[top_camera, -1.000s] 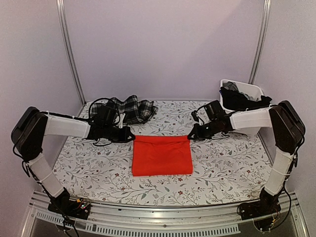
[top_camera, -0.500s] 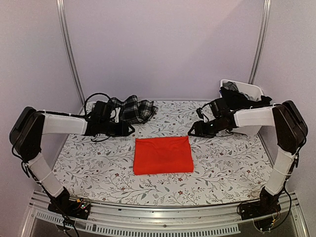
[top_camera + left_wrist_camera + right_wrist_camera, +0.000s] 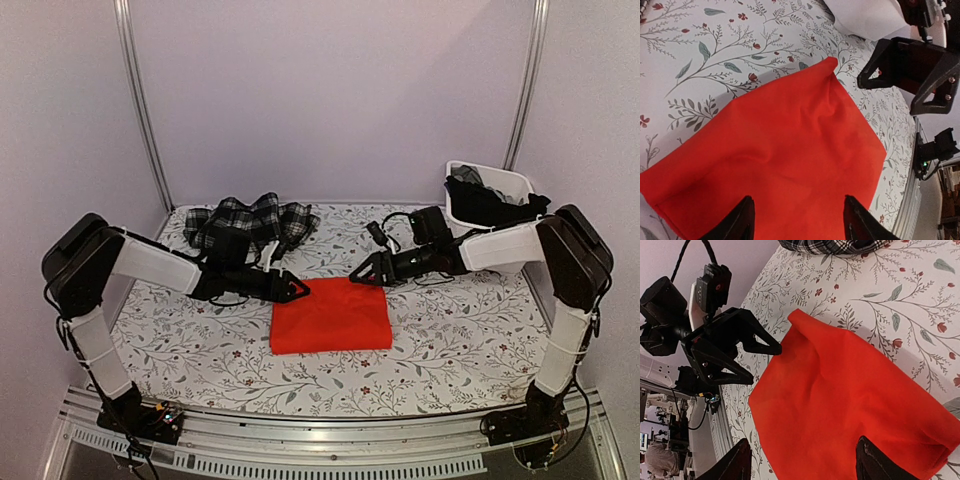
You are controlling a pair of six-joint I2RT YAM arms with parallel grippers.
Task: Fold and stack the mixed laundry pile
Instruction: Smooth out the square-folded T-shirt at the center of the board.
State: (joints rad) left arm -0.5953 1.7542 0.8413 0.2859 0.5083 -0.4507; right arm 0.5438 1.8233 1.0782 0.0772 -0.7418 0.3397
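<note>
Squarely folded orange-red garment (image 3: 330,315).

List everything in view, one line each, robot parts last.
orange-red cloth: one, orange-red, folded flat at table centre
plaid garment: one heap, black-and-white, far left
dark garments: count unclear, black and grey, inside the bin
bin: one, white, far right corner
tablecloth: one, white with floral print, covering the table
left arm: one, white and black, jaws open at the cloth's far edge, left side
right arm: one, white and black, jaws open at that edge, right side
</note>
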